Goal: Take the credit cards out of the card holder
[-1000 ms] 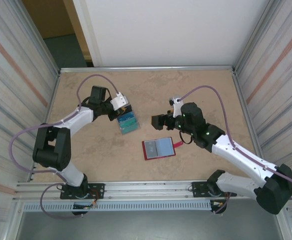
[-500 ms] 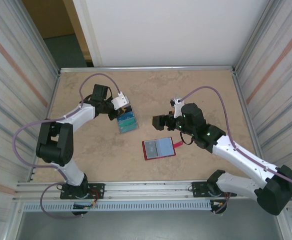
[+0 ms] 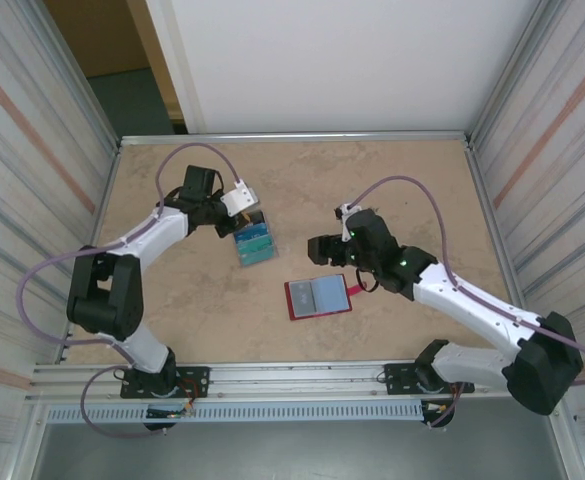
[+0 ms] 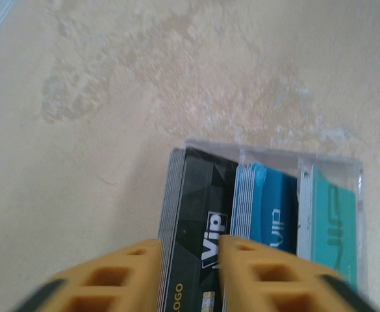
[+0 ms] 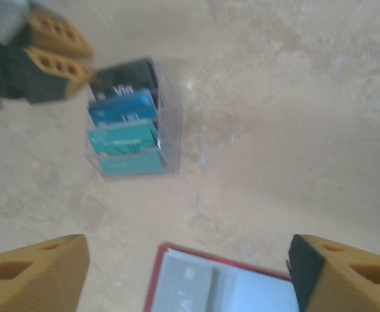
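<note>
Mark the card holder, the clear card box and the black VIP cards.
card holder [image 3: 318,296], top view, on its pale inner panel.
clear card box [image 5: 169,123], right wrist view, on its transparent side wall.
black VIP cards [image 4: 199,208], left wrist view, on the front card's face.

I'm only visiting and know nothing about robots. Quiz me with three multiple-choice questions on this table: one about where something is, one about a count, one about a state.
1. Where are the cards?
A. in the clear box
B. spread loose on the floor
C. in a drawer

2. How many card colours does that box hold?
A. one
B. three
C. six

3. The card holder is:
A. folded shut
B. lying open
C. standing on edge

Answers:
1 A, the cards sit packed between the box's clear walls.
2 B, there are black, blue and teal stacks.
3 B, its pale inner panels face up on the table.
</note>
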